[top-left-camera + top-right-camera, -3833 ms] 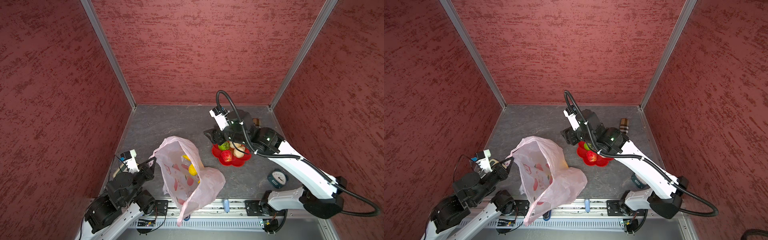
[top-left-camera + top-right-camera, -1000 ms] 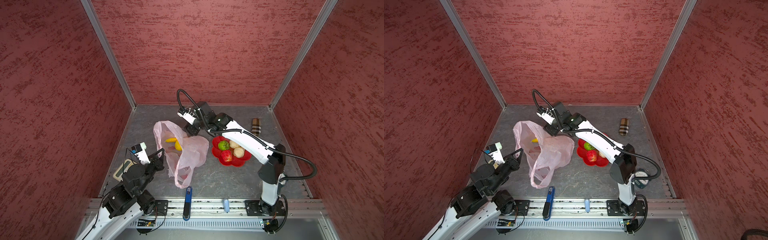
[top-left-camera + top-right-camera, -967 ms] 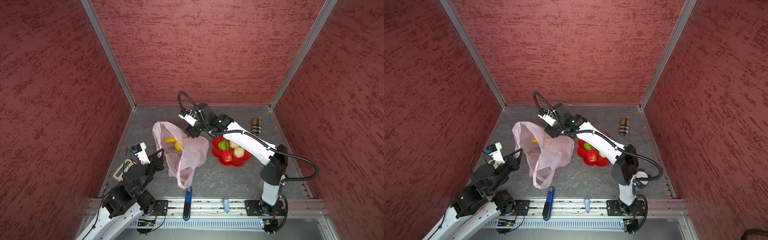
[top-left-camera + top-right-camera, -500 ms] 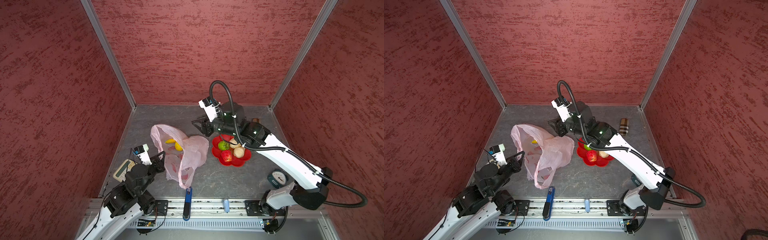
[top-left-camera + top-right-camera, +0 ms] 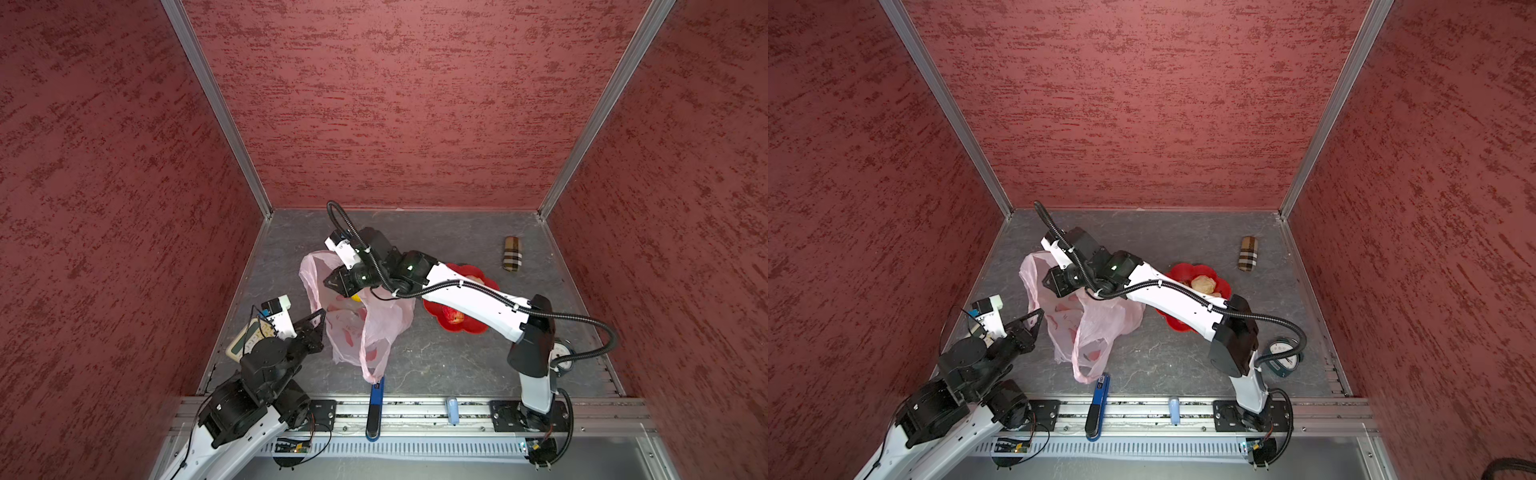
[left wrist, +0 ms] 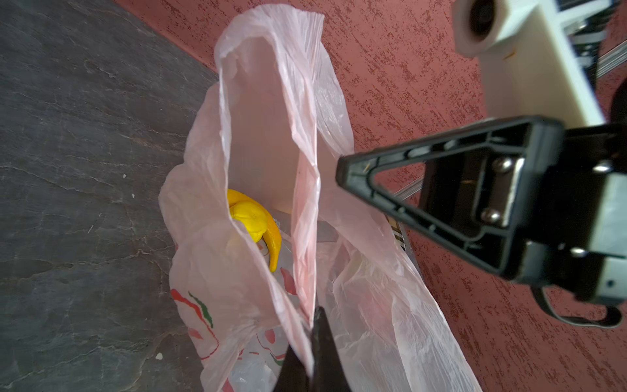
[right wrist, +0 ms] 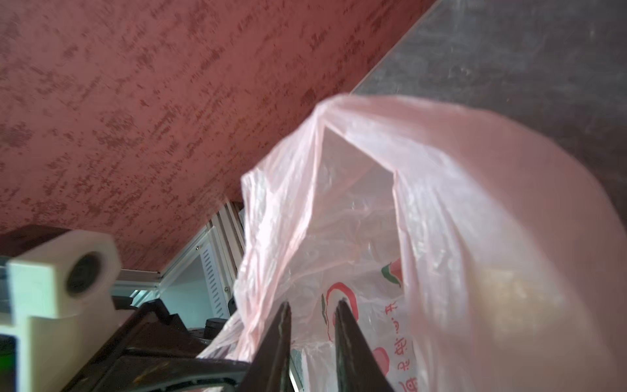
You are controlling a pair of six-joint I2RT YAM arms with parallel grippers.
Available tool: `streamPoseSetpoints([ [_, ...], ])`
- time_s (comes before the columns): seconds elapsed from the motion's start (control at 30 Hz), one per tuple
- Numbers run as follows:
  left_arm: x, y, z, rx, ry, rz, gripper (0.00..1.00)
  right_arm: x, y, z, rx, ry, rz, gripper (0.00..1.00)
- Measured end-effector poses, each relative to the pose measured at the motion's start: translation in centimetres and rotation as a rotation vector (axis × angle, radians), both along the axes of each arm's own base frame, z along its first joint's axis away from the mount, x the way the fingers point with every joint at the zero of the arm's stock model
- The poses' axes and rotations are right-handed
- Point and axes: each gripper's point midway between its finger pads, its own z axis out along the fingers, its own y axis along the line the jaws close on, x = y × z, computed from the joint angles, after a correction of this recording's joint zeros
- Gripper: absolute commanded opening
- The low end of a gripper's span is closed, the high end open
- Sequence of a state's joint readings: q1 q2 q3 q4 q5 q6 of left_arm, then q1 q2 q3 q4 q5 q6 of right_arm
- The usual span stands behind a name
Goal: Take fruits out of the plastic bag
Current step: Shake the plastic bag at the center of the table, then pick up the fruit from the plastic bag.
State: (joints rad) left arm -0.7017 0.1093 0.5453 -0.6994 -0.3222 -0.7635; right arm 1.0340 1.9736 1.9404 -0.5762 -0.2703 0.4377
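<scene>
The pale-pink plastic bag (image 5: 365, 324) (image 5: 1096, 320) stands crumpled at the floor's middle left. My left gripper (image 5: 320, 313) (image 6: 310, 325) is shut on its rim film and holds the mouth up. Inside, a yellow banana (image 6: 256, 219) lies at the bottom, with yellow (image 5: 355, 297) showing in a top view. My right gripper (image 5: 334, 282) (image 7: 312, 307) hovers at the bag's mouth, jaws a narrow gap apart with nothing between them. A red apple (image 5: 453, 316) and a beige fruit (image 5: 1202, 284) lie on the red plate (image 5: 473, 274), which the right arm partly covers.
A blue tool (image 5: 376, 409) lies across the front rail just below the bag's handle. A round gauge (image 5: 1283, 357) sits by the right arm's base. A plaid roll (image 5: 513, 253) lies at the back right. A green-and-white device (image 5: 243, 343) rests by the left wall.
My right arm swung from above the plate's back edge leftward and down to the bag's mouth, and its jaws narrowed. The left gripper kept its hold on the bag rim.
</scene>
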Motion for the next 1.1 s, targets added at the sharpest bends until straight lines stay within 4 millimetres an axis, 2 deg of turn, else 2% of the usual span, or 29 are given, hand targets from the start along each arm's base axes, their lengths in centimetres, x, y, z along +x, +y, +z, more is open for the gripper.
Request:
streamPoseSetpoints([
  [0.13,-0.5,0.4,0.0,-0.014,-0.004,-0.001,0.0,-0.4,-0.5,-1.8,-0.065,0.036,-0.027,0.25],
  [0.27,-0.7,0.3,-0.2,-0.019,0.003,-0.008,0.0,0.4,-1.3,-3.1,-0.122,0.029,-0.079,0.3],
  [0.43,-0.7,-0.1,-0.6,-0.03,0.021,-0.023,0.0,2.8,-2.3,-6.1,-0.217,0.0,-0.173,0.33],
  [0.6,-0.7,-0.3,-1.1,-0.032,0.038,-0.029,0.0,6.4,-4.4,-9.3,-0.322,-0.047,-0.281,0.37],
  [0.7,-0.8,-0.4,-1.2,-0.037,0.046,-0.033,0.0,8.3,-6.0,-10.0,-0.359,-0.071,-0.323,0.44],
  [0.9,-0.6,-0.7,-2.1,-0.051,0.07,-0.033,0.0,10.5,-7.0,-10.5,-0.367,-0.093,-0.353,0.64],
  [1.1,0.2,-1.5,-3.7,-0.046,0.101,-0.036,0.0,10.8,-6.1,-14.4,-0.39,-0.061,-0.354,0.76],
])
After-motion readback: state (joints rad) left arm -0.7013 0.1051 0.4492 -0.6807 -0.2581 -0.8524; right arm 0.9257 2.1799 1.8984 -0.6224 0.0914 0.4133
